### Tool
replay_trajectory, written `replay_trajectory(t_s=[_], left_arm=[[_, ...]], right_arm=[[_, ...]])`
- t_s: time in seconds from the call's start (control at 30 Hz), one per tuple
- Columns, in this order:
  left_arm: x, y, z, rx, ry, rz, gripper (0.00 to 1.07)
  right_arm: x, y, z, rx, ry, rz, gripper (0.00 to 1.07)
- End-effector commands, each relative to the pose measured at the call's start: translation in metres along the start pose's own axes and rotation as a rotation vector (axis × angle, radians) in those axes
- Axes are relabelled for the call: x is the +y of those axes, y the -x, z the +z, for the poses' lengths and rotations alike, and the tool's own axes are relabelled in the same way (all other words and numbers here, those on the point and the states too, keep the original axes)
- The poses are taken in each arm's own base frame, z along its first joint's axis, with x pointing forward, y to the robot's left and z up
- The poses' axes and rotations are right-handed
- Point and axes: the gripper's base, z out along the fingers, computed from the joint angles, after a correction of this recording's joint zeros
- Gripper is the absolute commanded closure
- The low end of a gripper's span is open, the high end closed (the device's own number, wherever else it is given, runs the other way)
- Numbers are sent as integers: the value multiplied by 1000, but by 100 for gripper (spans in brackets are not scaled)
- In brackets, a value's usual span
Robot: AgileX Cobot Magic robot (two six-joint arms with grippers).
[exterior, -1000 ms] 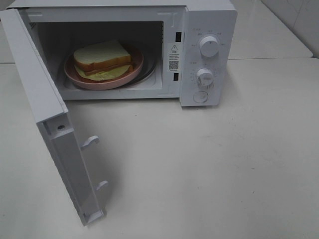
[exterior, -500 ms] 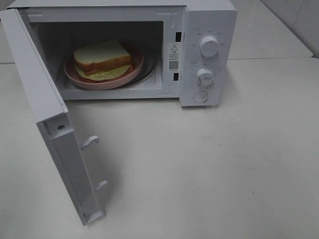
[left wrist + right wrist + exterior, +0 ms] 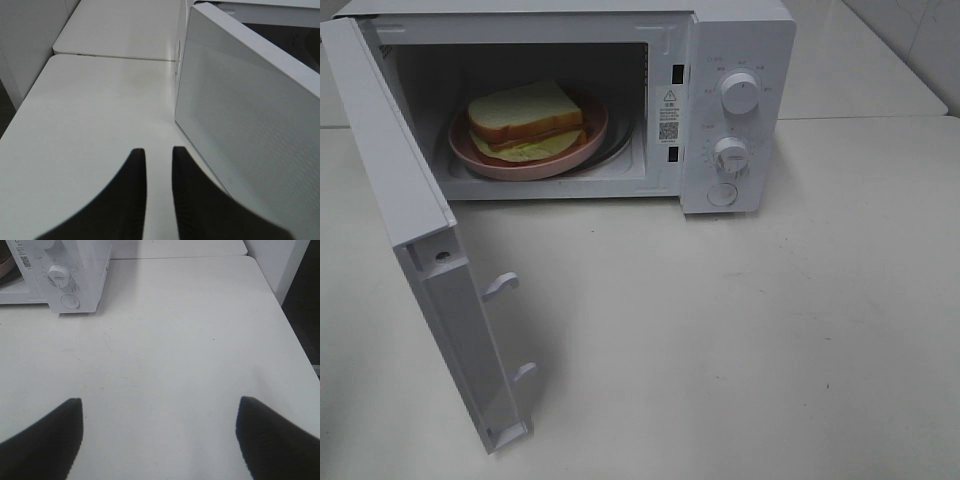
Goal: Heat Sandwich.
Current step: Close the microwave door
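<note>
The sandwich (image 3: 525, 118), white bread with tan crust and pale yellow-green filling, lies on a round pink plate (image 3: 582, 140) inside the white microwave (image 3: 740, 40). The microwave door (image 3: 405, 220) stands wide open to the left. Neither gripper shows in the exterior high view. In the left wrist view my left gripper (image 3: 159, 155) hovers over the table beside the door's outer face (image 3: 240, 115), its fingers nearly together with a narrow gap and nothing between them. In the right wrist view my right gripper (image 3: 159, 415) is wide open and empty over the table, away from the microwave's control panel (image 3: 65, 275).
The microwave has two knobs (image 3: 740, 92) (image 3: 731, 156) and a round button (image 3: 722, 195) on its right panel. The open door juts out over the white table (image 3: 740, 330) at the left front. A second table (image 3: 860, 60) adjoins behind.
</note>
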Motion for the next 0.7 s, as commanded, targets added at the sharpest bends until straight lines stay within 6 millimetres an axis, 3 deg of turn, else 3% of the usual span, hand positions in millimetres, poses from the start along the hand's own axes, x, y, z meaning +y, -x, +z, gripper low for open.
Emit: replay_trajectory(t_s=[0.03, 0.47, 0.53, 0.63, 0.7], left_arm=[[0, 8, 13, -35, -1, 0, 107], [6, 21, 82, -9, 28, 56, 107], [7, 16, 98, -17, 37, 75, 107], [9, 9, 105, -37, 44, 75, 107], [12, -6, 114, -82, 59, 77, 107]], right_arm=[[0, -1, -3, -38, -3, 0, 31], [0, -1, -3, -38, -3, 0, 31], [0, -1, -3, -38, -3, 0, 31], [0, -1, -3, -38, -3, 0, 31], [0, -1, -3, -38, -3, 0, 31]])
